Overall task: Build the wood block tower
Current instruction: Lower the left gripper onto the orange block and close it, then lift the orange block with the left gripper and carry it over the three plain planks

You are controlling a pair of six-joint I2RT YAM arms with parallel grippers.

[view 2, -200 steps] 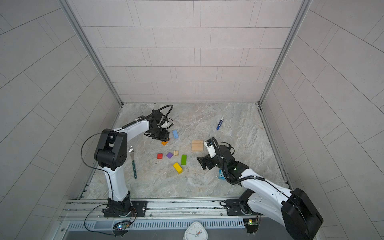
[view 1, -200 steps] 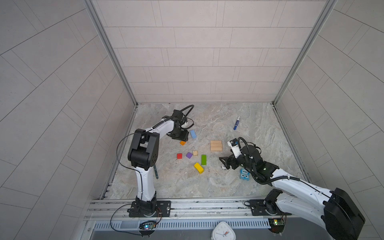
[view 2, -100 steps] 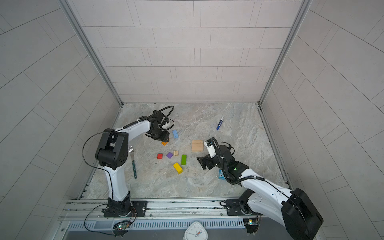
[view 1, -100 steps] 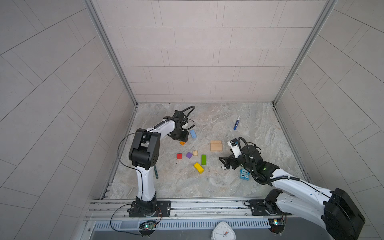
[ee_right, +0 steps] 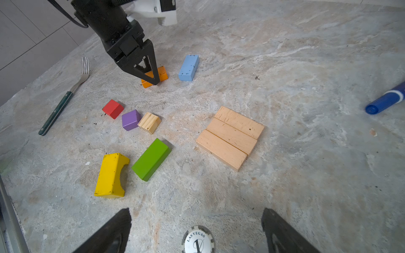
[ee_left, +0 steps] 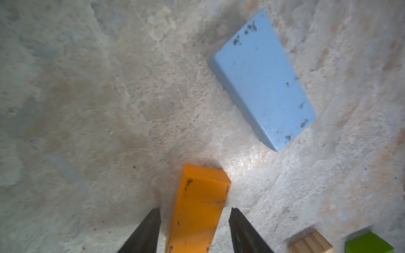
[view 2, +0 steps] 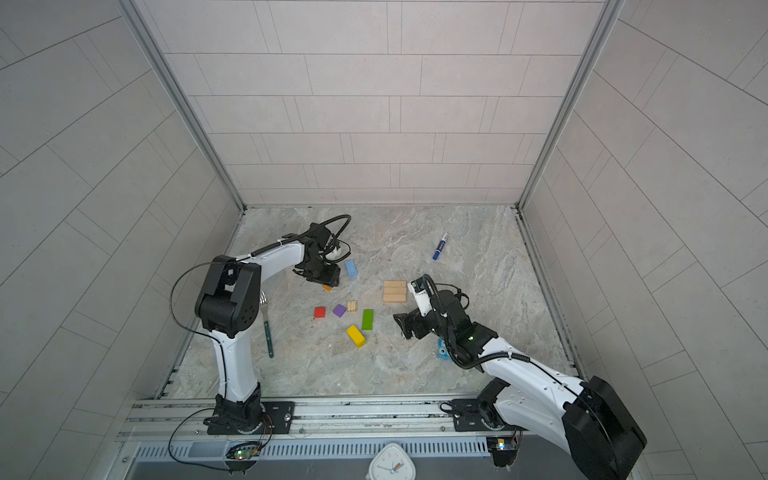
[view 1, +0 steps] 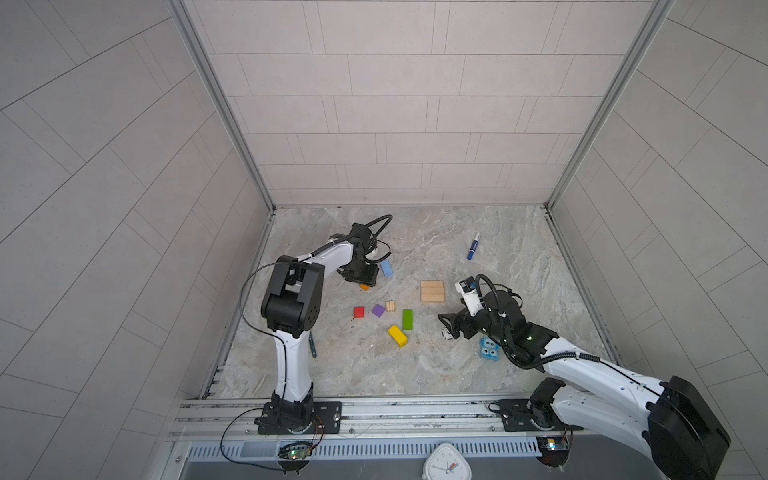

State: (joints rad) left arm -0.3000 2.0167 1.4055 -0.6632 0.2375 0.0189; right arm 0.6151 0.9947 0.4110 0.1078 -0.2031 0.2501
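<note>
The left gripper (ee_left: pixel 195 213) stands tips-down astride the orange block (ee_left: pixel 201 197), well to the left of the tan base (ee_right: pixel 230 137) and a little beyond it. Its jaws are drawn partway in along the block's long sides. A sliver of floor shows on each side in the left wrist view, so I cannot tell whether they pinch it. Taking the narrow width probably lets the block be set down lengthwise.

Just beside the orange block, on the side toward the base, the blue bar (ee_right: pixel 188 68) lies flat, clear of the fingers. Left of the base and nearer the robot, the red cube (ee_right: pixel 112 108), purple cube (ee_right: pixel 130 119) and striped cube (ee_right: pixel 149 122) sit in a loose row. The yellow block (ee_right: pixel 110 175) and green bar (ee_right: pixel 151 159) lie nearer the robot than that row. None of them is stacked.

The tan base is three plain bars laid flush side by side, a broad footing and all there is of the tower so far.

Right of the base and nearer the robot, the right gripper (ee_right: pixel 196 210) hangs low, jaws wide apart and empty, over a poker chip (ee_right: pixel 198 239). It likely keeps clear so the left arm can cross.
</note>
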